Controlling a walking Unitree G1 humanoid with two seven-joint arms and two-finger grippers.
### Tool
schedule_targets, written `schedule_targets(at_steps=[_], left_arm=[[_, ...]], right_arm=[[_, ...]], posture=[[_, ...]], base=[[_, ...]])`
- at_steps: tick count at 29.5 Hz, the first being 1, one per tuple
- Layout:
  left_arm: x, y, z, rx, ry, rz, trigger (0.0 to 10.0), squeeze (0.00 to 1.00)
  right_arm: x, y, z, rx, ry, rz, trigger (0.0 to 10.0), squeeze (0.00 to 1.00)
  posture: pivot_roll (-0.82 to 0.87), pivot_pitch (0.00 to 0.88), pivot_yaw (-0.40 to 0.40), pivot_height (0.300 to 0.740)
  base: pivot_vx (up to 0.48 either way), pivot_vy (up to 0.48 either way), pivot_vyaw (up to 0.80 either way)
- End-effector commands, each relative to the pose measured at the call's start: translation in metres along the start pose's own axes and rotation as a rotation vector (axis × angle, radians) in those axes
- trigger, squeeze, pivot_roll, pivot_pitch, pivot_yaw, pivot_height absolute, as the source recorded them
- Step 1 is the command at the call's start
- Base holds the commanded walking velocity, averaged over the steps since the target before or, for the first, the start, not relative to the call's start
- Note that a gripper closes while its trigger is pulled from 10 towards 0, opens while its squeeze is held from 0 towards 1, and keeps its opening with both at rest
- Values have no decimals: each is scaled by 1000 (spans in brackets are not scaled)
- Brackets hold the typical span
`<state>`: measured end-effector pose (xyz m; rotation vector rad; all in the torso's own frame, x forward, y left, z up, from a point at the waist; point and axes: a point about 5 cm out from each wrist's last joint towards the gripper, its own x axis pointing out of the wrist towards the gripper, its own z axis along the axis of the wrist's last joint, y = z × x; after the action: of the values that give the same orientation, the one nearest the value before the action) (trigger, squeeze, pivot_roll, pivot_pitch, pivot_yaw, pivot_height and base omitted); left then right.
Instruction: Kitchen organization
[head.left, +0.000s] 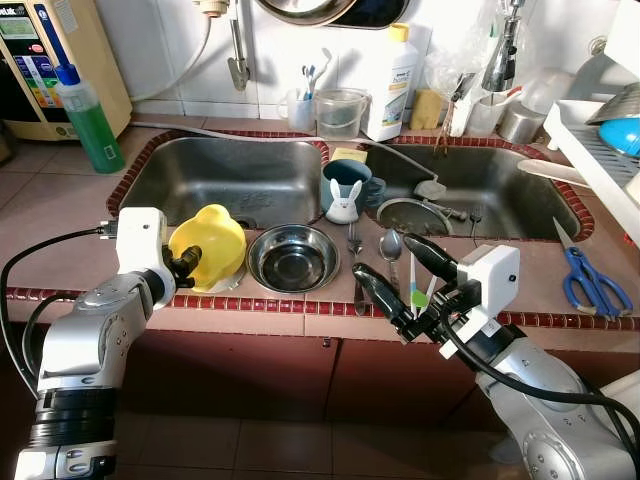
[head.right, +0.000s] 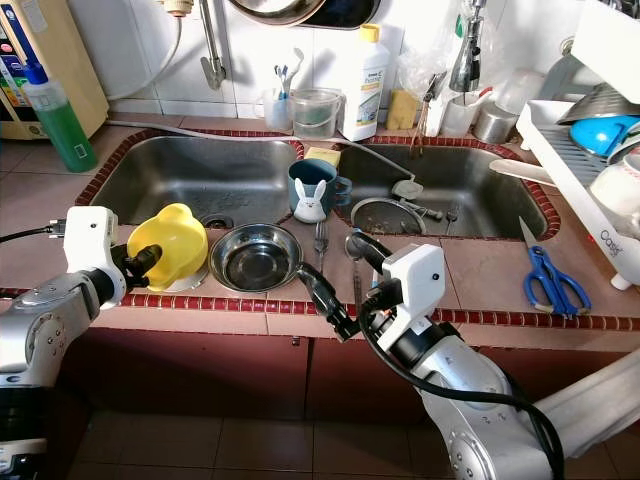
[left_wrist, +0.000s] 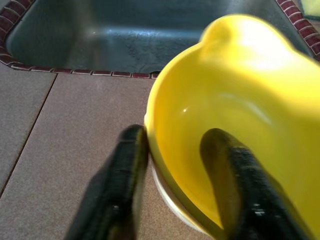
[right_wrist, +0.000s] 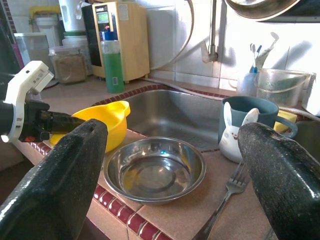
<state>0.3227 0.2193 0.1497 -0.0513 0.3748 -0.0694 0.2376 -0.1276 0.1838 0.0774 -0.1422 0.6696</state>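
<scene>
L gripper (head.left: 186, 262) clamped on rim of yellow bowl (head.left: 210, 243), one finger inside, one outside; bowl on counter (head.left: 60, 225) front of L sink (head.left: 230, 180); steel bowl (head.left: 292, 257) just beside; fork (head.left: 354, 240), spoon (head.left: 390, 245) next; R gripper (head.left: 398, 275) wide open, empty, over counter edge.

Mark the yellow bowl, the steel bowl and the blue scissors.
yellow bowl (head.left: 212, 240): left eye view, on its inner wall.
steel bowl (head.left: 292, 258): left eye view, on its inside bottom.
blue scissors (head.left: 592, 283): left eye view, on the handles.
</scene>
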Motion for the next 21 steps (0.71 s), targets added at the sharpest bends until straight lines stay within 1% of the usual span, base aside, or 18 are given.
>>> schedule_targets(at_steps=[1,21], left_arm=[[-2,-2,0,2,2,-19,0,0],[-3,0,3,-18,-26,-6,0,0]], right_arm=[[1,4,3,-8,-10,16,10000,0],[4,2,4,-10,-15,20,10000,0]], posture=[[-55,22,18,740],[-48,1,5,740]], base=[[0,0,0],[0,0,0]])
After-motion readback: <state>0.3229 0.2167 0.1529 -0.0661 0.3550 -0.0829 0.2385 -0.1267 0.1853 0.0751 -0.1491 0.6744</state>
